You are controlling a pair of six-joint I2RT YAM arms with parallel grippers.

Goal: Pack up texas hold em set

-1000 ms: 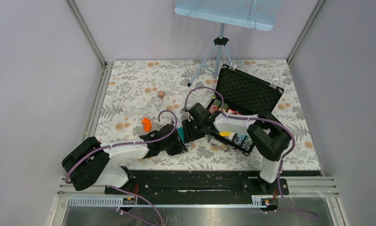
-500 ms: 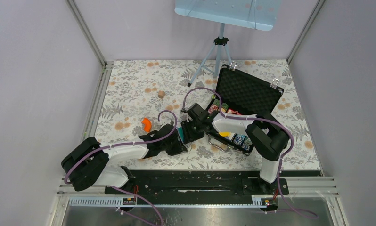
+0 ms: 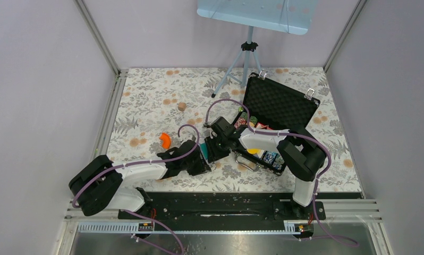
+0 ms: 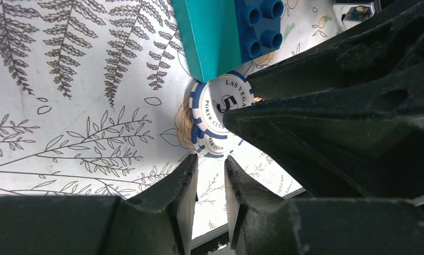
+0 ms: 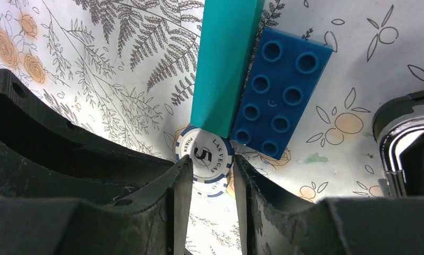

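The right gripper (image 5: 212,169) is straddling a round blue-and-white poker chip (image 5: 205,154) marked 5, one finger on each side. Can't tell if it's actually pinching it, though. That chip is sitting on a second one, right up against a teal plastic toy brick (image 5: 226,58) and a blue studded brick (image 5: 279,95). The left gripper (image 4: 210,172) is hovering just beside them, jaws slightly apart around nothing. The black textured briefcase (image 3: 279,103) is lying open on the floral table (image 3: 146,106), just right of the chips.

Blue-white poker chip (image 5: 204,155): "LAS VEGAS"; "POKER CLUB"; "5"
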